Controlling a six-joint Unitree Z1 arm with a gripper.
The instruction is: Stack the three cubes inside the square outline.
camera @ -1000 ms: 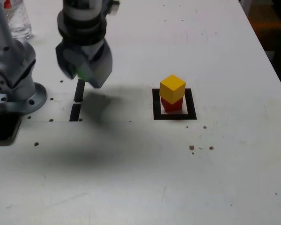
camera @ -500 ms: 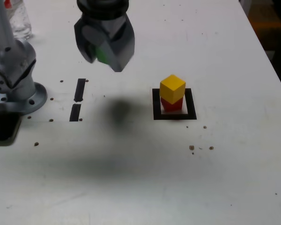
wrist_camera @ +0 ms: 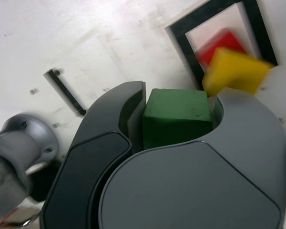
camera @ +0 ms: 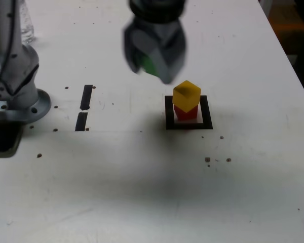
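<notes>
Your grey fingers pinch the solid green cube by opposite sides, above the counter, near the yellow cube atop the red one. It looks light and stiff, perhaps slippery; keep that flat-faced hold.

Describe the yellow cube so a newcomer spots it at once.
Find the thick black square outline on the white table. A red cube stands inside it. The yellow cube sits on top, unlike the green one, gripped above the table.
</notes>
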